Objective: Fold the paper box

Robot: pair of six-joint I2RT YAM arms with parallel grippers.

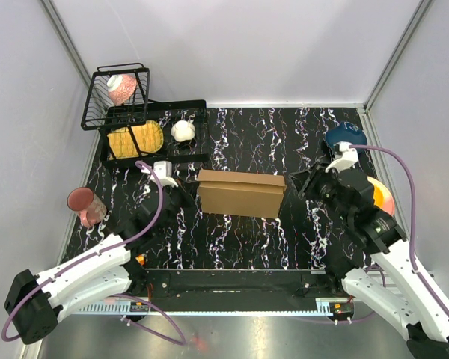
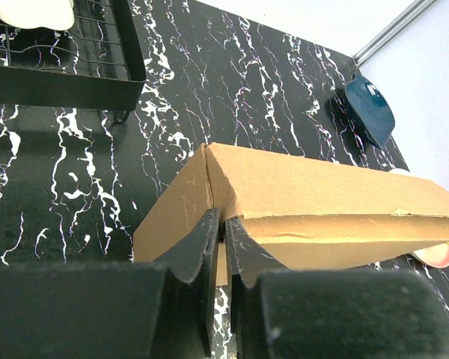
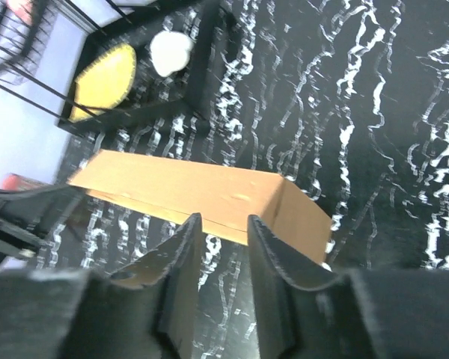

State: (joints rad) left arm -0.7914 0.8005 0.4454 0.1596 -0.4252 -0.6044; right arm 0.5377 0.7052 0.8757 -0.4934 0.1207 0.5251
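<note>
One paper box [image 1: 241, 193] lies mid-table in the top view, with the left gripper [image 1: 184, 200] and right gripper [image 1: 299, 182] near its ends, their fingertips indistinct. Left wrist view: the fingers [image 2: 202, 247] nearly meet at the box's left corner, grip impossible to tell, and the box's right end is cropped. Right wrist view: jaws parted and empty, just short of the box.

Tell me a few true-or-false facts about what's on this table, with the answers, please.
1. The cardboard box sits near the middle of the table. True.
2. The box lies flat as an unfolded sheet. False: it stands folded up into a box shape, its lid still slightly open.
3. A yellow item lies in the black rack at the back left. True.
4. The right claw is clamped on the box. False: its fingers stand apart with nothing gripped, just short of the box's end.
5. The pink cup stands beside the dark blue bowl. False: the cup is at the left edge and the bowl is at the back right.
</note>
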